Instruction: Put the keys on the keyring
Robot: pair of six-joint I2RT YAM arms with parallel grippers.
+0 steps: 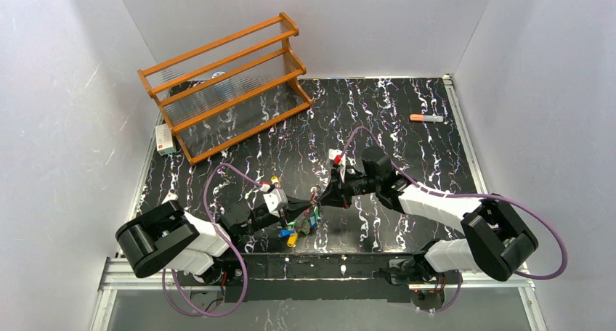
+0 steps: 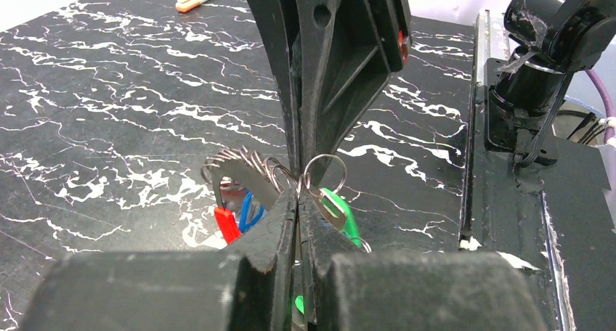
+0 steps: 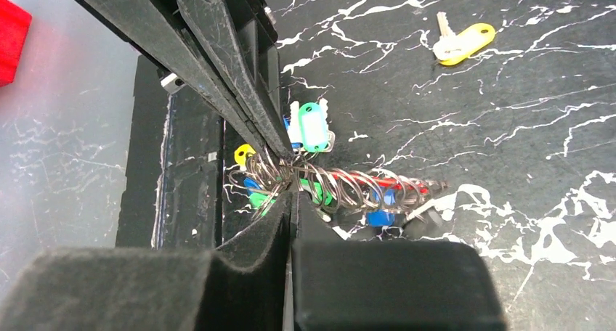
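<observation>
The keyring [image 3: 378, 180], a thin wire with a red arc strung with several split rings and coloured tags, hangs between both grippers just above the table; it also shows in the top view [image 1: 301, 222]. My right gripper [image 3: 290, 193] is shut on its wire among the rings [image 1: 325, 198]. My left gripper [image 2: 298, 200] is shut on the small split ring of a green key [image 2: 341, 207], pressed tip to tip against the right fingers [image 2: 319, 70]. A loose yellow key [image 3: 465, 42] lies on the table beyond.
An orange-capped marker [image 1: 426, 117] lies at the far right. A wooden rack [image 1: 225, 84] stands at the back left with a small white box [image 1: 165, 139] beside it. The table's near rail [image 1: 319, 262] runs just in front of the hanging tags.
</observation>
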